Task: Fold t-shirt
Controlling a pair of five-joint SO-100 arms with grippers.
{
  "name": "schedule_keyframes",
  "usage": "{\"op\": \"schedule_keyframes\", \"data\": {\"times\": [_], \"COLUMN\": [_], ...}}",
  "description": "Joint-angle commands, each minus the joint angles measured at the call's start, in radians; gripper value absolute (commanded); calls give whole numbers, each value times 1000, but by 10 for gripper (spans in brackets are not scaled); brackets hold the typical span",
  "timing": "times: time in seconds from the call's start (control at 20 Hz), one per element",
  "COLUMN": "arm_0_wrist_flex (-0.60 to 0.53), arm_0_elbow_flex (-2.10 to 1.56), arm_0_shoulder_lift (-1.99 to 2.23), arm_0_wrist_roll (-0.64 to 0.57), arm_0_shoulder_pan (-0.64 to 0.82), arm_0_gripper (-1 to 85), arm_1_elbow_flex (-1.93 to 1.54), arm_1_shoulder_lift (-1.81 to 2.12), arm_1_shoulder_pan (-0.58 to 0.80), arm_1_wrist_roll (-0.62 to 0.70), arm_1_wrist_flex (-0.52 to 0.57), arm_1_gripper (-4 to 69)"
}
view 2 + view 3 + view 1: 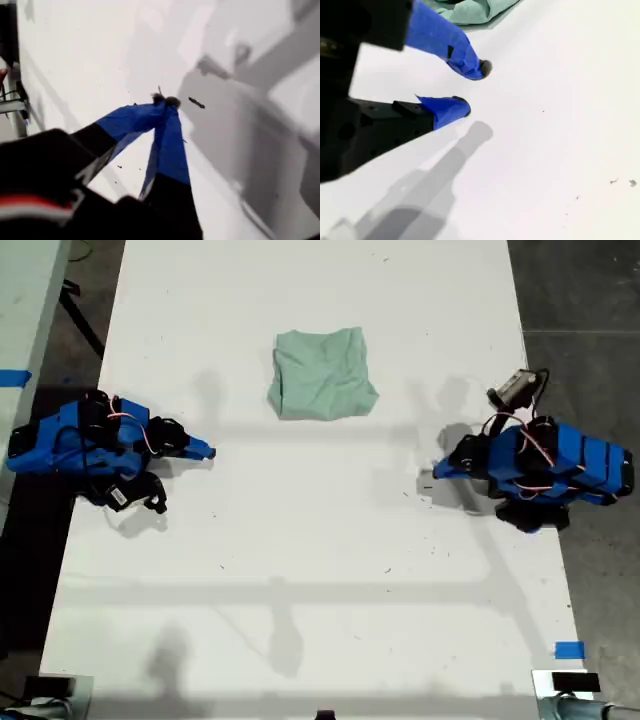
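Start at the exterior view's left, where you see a blue arm low over the white table, its tip pointing toward the middle of the frame. Nothing is near that tip. The wrist views let you settle that this arm is my second.

Move to the upper middle of the exterior view and you find the t-shirt. It is a pale mint-green bundle, folded into a rough, rumpled square and lying flat on the table. It sits well apart from both arms, further up the frame than either tip.

At the exterior view's right is the other blue arm, also low, with its tip pointing back toward the middle. A small strip of blue tape is stuck on the table in the lower right of that frame.

In the first wrist view, you see my first gripper with its two blue jaws brought together until the tips meet. There is nothing between them and only bare white table under them.

In the second wrist view, my second gripper has its jaws parted with a clear gap. They hold nothing and hang just above the table. A corner of the t-shirt shows beyond the jaws, apart from them
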State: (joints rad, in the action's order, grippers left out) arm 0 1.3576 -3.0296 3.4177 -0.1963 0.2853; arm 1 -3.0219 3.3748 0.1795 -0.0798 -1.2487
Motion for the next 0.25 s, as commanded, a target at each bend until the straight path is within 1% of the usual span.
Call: {"op": "schedule_keyframes", "data": {"times": [0.0, 0.1, 0.15, 0.2], "arm_0_wrist_flex": [6, 6, 6, 6], "arm_0_elbow_flex": [5, 5, 5, 5], "arm_0_shoulder_lift": [5, 5, 5, 5], "arm_0_wrist_roll": [3, 3, 3, 3], "arm_0_shoulder_pan": [-11, -9, -9, -9], "arm_0_gripper": [105, 105, 105, 105], "arm_1_elbow_flex": [-43, -40, -40, -40], "arm_1_shoulder_lift": [29, 55, 55, 55], "arm_1_shoulder_pan": [-52, -40, -38, -38], "arm_1_wrist_roll": [-195, -100, 9, 163], "arm_1_wrist_flex": [34, 18, 20, 20], "arm_1_gripper": [29, 37, 38, 38]}}
